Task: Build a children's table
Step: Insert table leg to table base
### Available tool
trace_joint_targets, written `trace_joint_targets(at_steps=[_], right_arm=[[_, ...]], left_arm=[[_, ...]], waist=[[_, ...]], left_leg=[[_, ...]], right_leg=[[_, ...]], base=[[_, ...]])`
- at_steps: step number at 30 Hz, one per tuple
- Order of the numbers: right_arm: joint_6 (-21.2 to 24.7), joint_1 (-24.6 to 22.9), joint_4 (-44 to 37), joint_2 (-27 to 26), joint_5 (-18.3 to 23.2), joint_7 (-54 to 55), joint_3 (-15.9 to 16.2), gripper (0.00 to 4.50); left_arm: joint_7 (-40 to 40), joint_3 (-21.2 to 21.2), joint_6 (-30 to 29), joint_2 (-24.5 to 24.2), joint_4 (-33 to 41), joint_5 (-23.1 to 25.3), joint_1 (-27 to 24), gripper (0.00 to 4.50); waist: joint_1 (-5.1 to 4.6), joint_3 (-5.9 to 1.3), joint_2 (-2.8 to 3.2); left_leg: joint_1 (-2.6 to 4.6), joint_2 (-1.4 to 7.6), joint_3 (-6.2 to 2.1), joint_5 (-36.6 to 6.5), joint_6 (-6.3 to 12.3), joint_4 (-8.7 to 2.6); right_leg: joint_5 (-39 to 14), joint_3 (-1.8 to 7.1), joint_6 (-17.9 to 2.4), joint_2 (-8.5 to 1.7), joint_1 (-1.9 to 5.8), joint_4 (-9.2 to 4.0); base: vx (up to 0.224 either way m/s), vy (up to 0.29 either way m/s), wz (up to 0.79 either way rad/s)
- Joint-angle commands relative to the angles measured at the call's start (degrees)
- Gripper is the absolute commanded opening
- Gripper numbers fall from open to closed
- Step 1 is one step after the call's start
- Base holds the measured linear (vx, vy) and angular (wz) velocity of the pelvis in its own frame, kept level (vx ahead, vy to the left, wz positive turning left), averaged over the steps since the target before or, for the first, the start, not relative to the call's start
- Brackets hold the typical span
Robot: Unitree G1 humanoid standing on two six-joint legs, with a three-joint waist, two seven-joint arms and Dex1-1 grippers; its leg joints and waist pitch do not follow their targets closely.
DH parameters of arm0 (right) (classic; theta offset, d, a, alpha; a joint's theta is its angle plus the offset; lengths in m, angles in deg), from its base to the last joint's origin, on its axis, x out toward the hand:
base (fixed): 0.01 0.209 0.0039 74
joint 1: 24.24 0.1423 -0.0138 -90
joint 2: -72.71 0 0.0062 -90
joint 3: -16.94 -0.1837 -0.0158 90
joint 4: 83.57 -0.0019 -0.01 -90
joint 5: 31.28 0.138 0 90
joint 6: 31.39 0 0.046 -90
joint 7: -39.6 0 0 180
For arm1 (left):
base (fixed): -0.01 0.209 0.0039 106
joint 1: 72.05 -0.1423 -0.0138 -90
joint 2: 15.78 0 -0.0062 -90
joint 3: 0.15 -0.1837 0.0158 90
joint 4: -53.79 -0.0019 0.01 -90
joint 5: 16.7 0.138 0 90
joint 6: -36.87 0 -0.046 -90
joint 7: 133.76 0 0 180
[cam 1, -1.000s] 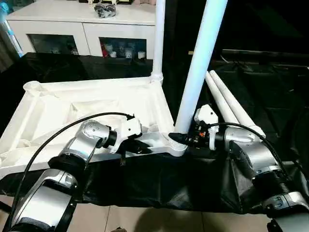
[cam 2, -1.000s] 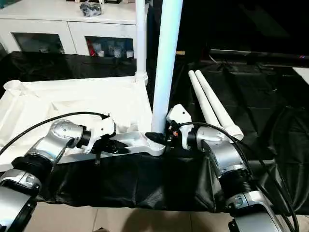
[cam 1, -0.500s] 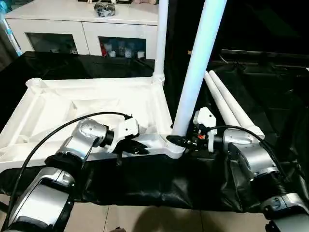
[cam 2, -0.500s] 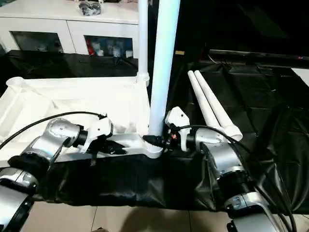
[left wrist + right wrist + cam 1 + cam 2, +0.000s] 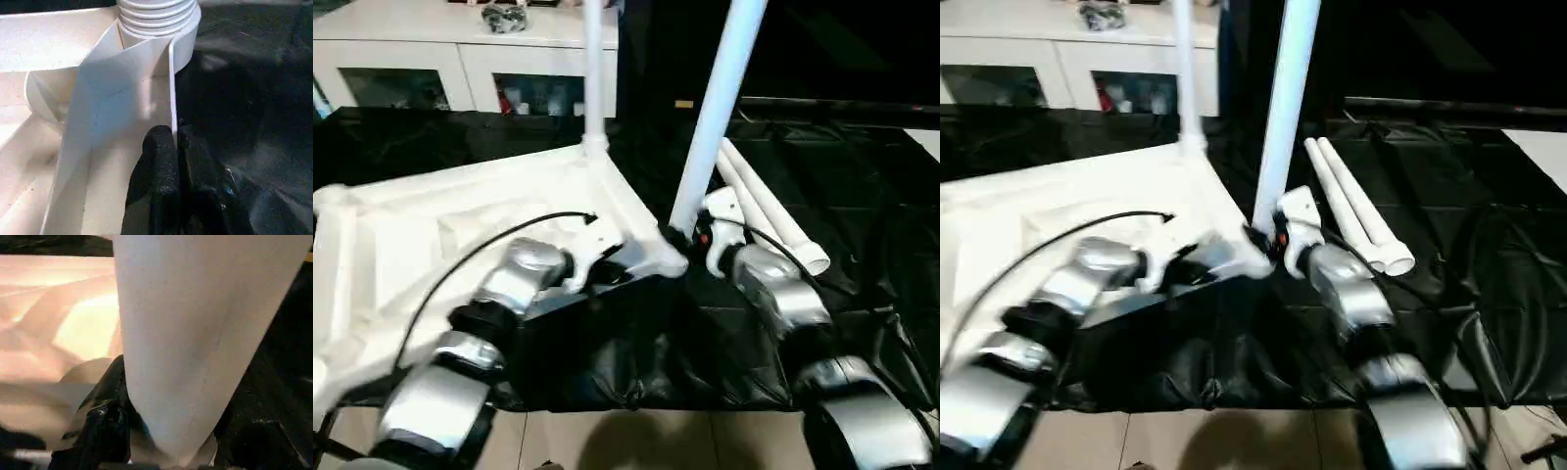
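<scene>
The white table top [image 5: 431, 215] lies upside down on black cloth, ribs up and skewed. One white leg [image 5: 593, 78] stands in its far corner socket. A second leg [image 5: 720, 108] rises from the near right corner, leaning right. My right gripper [image 5: 685, 238] is shut around that leg's base, and in the right wrist view the tube [image 5: 186, 333] sits between black fingers [image 5: 110, 401]. My left gripper [image 5: 612, 277] is shut on the top's thin rim wall [image 5: 171, 83], just short of the ribbed corner socket [image 5: 156, 19]. Two loose legs [image 5: 773, 220] lie to the right.
A white cabinet [image 5: 411, 49] with glass doors stands behind the work, with a small dark object on top. Black cloth [image 5: 862, 196] covers the surface and hangs over its front edge above the tiled floor [image 5: 607, 441].
The view has shifted. Against the cabinet, the table top has turned, so its near edge now slants down to the left. Both grippers keep their holds at the near right corner.
</scene>
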Motion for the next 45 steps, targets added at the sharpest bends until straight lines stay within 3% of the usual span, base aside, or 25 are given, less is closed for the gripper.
trace_joint_targets(at_steps=[1,8,14,17,24,29,30,38,45], right_arm=[[4.6,-2.6,7.3,-1.4,-1.4,1.7,1.3,1.88],[3.2,-0.2,10.4,-3.4,-2.1,4.4,0.3,1.88],[0.7,1.0,11.3,-4.5,-1.3,4.8,-1.1,1.88],[-0.4,1.3,11.1,-4.9,-0.8,4.0,-1.8,2.58],[-0.4,1.3,11.1,-4.9,-0.8,4.0,-1.8,3.24],[-0.4,1.3,11.1,-4.9,-0.8,4.0,-1.8,3.69],[-0.4,1.3,11.1,-4.9,-0.8,4.0,-1.8,3.82],[-0.4,1.3,11.1,-4.9,-0.8,4.0,-1.8,4.46],[-0.4,1.3,11.1,-4.9,-0.8,4.0,-1.8,4.46]], left_arm=[[0.1,-1.9,0.8,2.0,2.8,0.5,1.9,0.00],[-1.1,-2.5,-0.6,1.6,3.7,1.4,1.6,0.00],[-1.1,-2.5,-0.6,1.3,4.3,1.2,1.1,0.00],[-0.8,-2.3,-0.5,1.3,4.7,0.8,0.8,0.00],[-0.8,-2.3,-0.5,1.3,4.7,0.8,0.8,0.00],[-0.8,-2.3,-0.5,1.3,4.7,0.8,0.8,0.00],[-0.8,-2.3,-0.5,1.3,4.7,0.8,0.8,0.00],[-0.8,-2.3,-0.5,1.3,4.7,0.8,0.8,0.00],[-0.8,-2.3,-0.5,1.3,4.7,0.8,0.8,0.00]], waist=[[-0.08,-2.53,0.46],[-0.33,-2.44,0.40],[-0.80,-2.18,0.41],[-0.80,-2.14,0.26],[-0.23,-2.32,0.36],[0.59,-2.84,0.25],[0.72,-2.86,0.27],[1.00,-2.98,0.28],[1.08,-2.93,0.32]], left_leg=[[1.58,4.91,-3.52,-24.4,-1.68,-5.10],[1.54,4.94,-3.52,-24.9,-1.75,-5.18],[2.03,4.72,-3.84,-28.9,-2.16,-5.06],[2.04,4.73,-3.87,-29.0,-2.03,-5.10],[1.80,4.99,-3.47,-26.6,-1.91,-5.38],[0.63,5.27,-3.01,-18.4,-0.72,-5.67],[0.77,5.21,-2.80,-17.7,-0.61,-5.56],[0.68,5.23,-2.55,-15.1,-0.28,-5.56],[0.76,5.31,-2.50,-15.0,-0.56,-5.64]], right_leg=[[-30.5,4.18,-6.3,-7.61,0.26,-5.53],[-31.3,4.23,-6.6,-7.62,0.20,-5.44],[-36.3,3.75,-4.3,-7.61,-0.40,-6.28],[-36.8,3.80,-4.1,-7.58,-0.55,-6.31],[-32.4,4.49,-6.0,-7.62,-0.48,-5.78],[-22.6,5.09,-8.8,-7.65,0.55,-4.38],[-21.4,5.11,-9.3,-7.57,0.46,-4.28],[-18.2,5.16,-10.4,-7.45,0.88,-3.82],[-18.1,5.17,-10.6,-7.39,0.92,-3.76]], base=[[0.000,0.000,0.00],[0.000,0.000,0.00],[0.000,0.000,0.00],[0.000,0.000,0.00],[0.000,0.000,0.00],[0.000,0.000,0.00],[0.000,0.000,0.00],[0.000,0.000,0.00],[0.000,0.000,0.00]])
